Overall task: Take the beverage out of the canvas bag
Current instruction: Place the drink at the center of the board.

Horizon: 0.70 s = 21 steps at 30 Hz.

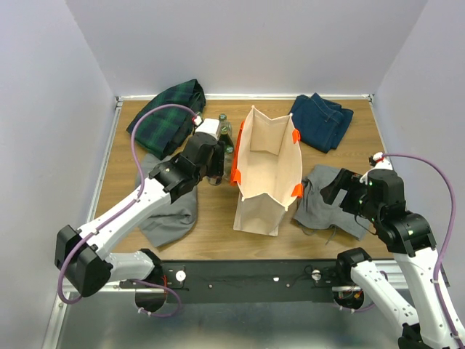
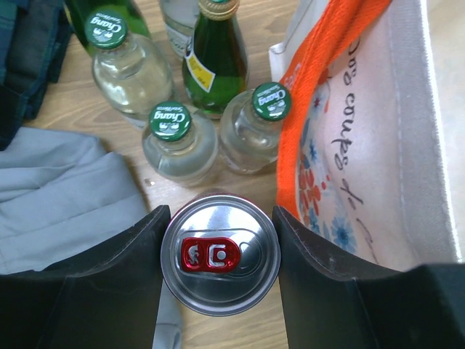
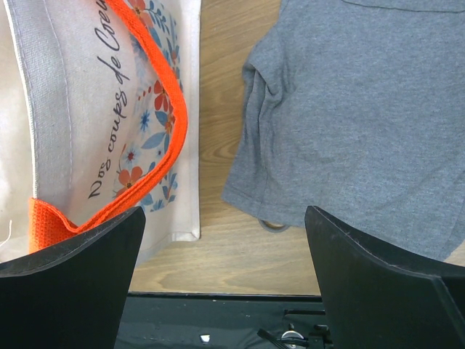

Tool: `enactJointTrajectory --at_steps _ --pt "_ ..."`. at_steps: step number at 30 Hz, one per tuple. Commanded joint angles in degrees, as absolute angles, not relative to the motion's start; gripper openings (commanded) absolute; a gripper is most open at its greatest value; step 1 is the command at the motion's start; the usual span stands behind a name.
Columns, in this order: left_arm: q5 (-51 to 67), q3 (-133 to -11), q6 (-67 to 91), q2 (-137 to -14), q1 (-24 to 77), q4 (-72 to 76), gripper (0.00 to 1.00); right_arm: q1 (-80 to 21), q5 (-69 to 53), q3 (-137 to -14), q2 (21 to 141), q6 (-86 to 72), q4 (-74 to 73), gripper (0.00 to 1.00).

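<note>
The beverage is a silver-topped can with a red pull tab (image 2: 220, 254). It stands upright between the fingers of my left gripper (image 1: 213, 171), which is shut on it. The can is outside the canvas bag (image 1: 265, 174), just left of the bag's orange-handled wall (image 2: 363, 145). I cannot tell whether it rests on the table. The bag stands upright and open at the table's middle. My right gripper (image 3: 225, 218) hangs open and empty to the right of the bag (image 3: 87, 109), over the near edge of a grey cloth (image 3: 363, 109).
Several bottles stand just beyond the can: clear ones with green caps (image 2: 171, 134) and a green glass one (image 2: 214, 58). A plaid cloth (image 1: 167, 116) lies at back left, jeans (image 1: 322, 120) at back right, and another grey cloth (image 1: 171, 214) under the left arm.
</note>
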<state>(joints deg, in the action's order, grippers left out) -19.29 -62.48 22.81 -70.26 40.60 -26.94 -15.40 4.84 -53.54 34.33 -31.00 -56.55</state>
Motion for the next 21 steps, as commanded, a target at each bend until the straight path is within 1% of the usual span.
enactJointTrajectory --at_steps 1,13,21 --pt "-17.4 -60.6 25.0 -69.8 40.3 -17.6 0.00 -15.6 5.3 -52.8 33.8 -30.6 -55.3 1.00" --pt "-18.8 -56.0 25.1 -71.9 40.3 -10.5 0.00 -15.6 5.7 -52.8 33.9 -30.8 -55.3 1.00" --pt "-20.4 -54.8 23.7 -75.7 40.3 -7.9 0.00 -15.6 5.7 -52.7 33.7 -30.8 -55.3 1.00"
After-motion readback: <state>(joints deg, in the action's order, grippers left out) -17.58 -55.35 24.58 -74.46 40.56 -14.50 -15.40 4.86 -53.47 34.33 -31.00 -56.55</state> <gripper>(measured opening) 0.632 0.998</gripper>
